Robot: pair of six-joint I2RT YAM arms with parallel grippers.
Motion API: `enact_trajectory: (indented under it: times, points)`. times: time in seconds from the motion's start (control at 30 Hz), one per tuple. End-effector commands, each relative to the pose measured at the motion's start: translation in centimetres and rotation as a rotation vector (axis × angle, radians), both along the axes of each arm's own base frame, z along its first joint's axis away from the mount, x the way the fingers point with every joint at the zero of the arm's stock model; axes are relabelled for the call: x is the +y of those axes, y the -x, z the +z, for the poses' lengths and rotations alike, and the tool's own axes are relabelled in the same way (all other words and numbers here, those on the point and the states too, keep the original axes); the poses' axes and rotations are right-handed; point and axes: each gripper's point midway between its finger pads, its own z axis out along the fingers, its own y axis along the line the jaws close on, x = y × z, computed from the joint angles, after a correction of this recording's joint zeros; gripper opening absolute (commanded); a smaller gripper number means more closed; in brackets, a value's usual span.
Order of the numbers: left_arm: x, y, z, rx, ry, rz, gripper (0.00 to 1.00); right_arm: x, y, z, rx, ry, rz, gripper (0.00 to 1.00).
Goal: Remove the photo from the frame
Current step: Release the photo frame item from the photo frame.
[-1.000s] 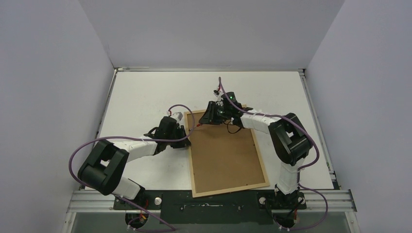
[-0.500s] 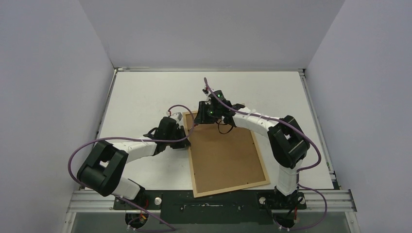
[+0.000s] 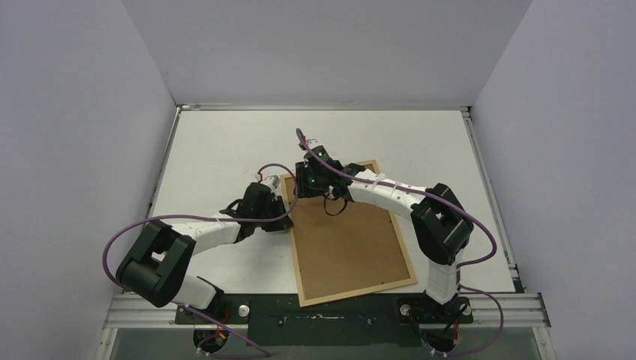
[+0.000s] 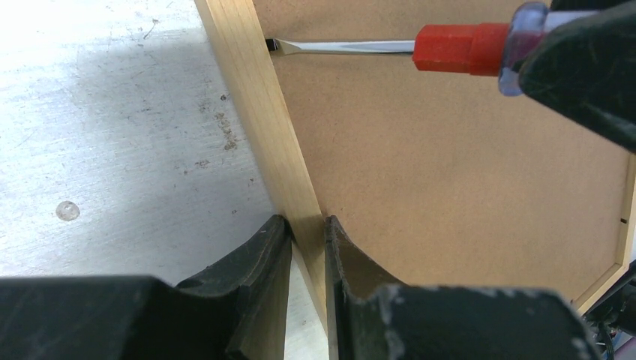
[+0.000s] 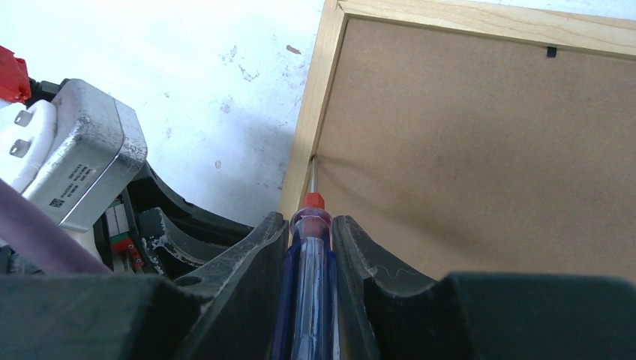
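Pinches the frame (image 4: 255,97) by its left rail with the left gripper (image 4: 304,225): jaws narrow, one finger on the rail's outer side beside the table (image 4: 112,112), the other on its inner side over the brown backing (image 4: 450,165). Holds a screwdriver (image 5: 309,285) in the right gripper (image 5: 309,221), jaws drawn close on the blue handle, with the red collar and metal shaft sticking out ahead of the fingertips. Sets the blade tip at the seam between rail and backing, straight ahead of the right gripper; seen from the left gripper, farther along the same rail, ahead of the fingers. Meets a small black tab (image 4: 269,44) right at that tip. Cannot tell whether the blade is under the tab or only touching it. Frame flat on the table, back side up, most of it to the right of the left gripper and behind the right one, toward the arm bases. Both grippers near each other at the frame's far left part, the right one just beyond the left.
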Motion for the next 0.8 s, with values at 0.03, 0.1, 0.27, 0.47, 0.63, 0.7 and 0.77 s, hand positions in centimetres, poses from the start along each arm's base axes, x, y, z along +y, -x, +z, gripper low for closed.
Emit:
enact_trajectory:
  times: [0.03,0.1,0.27,0.47,0.63,0.7,0.77]
  points:
    - [1.1,3.6,-2.4,0.117,-0.055,-0.049,0.00,2.3,2.6,1.5,0.002,-0.002,0.056,0.00]
    - [1.1,3.5,-2.3,0.113,-0.056,-0.047,0.00,2.2,2.7,1.7,-0.026,0.031,0.043,0.00]
    - [1.5,3.4,-2.2,0.109,-0.061,-0.037,0.00,3.1,3.6,2.4,-0.043,0.037,0.076,0.00]
    - [1.6,3.6,-2.2,0.116,-0.057,-0.030,0.00,3.5,3.7,3.5,-0.057,0.030,0.091,0.00]
    - [1.7,3.5,-2.2,0.117,-0.057,-0.021,0.00,2.3,2.8,4.1,-0.060,0.008,0.082,0.00]
    - [1.7,3.6,-2.2,0.120,-0.058,-0.021,0.00,1.7,1.7,4.1,-0.009,-0.083,0.071,0.00]
    - [1.7,3.6,-2.3,0.125,-0.061,-0.021,0.00,1.0,0.6,4.5,0.037,-0.189,0.050,0.00]
